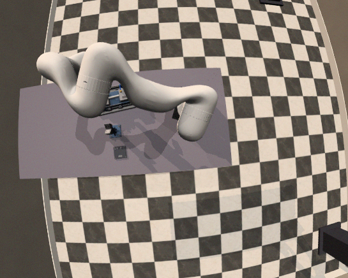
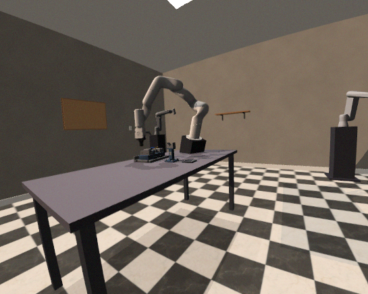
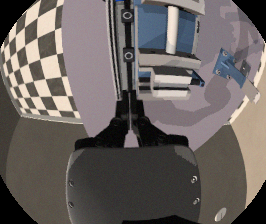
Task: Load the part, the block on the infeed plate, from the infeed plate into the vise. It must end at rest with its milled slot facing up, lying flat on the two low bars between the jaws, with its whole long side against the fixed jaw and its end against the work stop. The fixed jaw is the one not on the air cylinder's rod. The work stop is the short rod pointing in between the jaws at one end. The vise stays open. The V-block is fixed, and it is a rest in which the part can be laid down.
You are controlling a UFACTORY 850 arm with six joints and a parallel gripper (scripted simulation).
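My gripper (image 3: 129,98) (image 2: 140,143) is shut with nothing between the fingers. It hangs a little above the left end of the vise (image 3: 158,36) (image 1: 117,101) (image 2: 150,154), over the dark side rail (image 3: 125,30). A pale grey block that looks like the part (image 3: 172,82) lies across the vise between the jaws; I cannot tell how it sits. The infeed plate (image 1: 120,153) (image 2: 189,161) is bare. The blue V-block (image 1: 115,131) (image 2: 171,151) (image 3: 232,70) stands between the plate and the vise. In the top view the arm hides the gripper.
Everything stands on a grey table (image 1: 52,143) (image 2: 123,183). The arm's black base (image 2: 192,145) is at the far end of the table. A second arm on a dark pedestal (image 2: 342,152) stands off to the right on the checkered floor.
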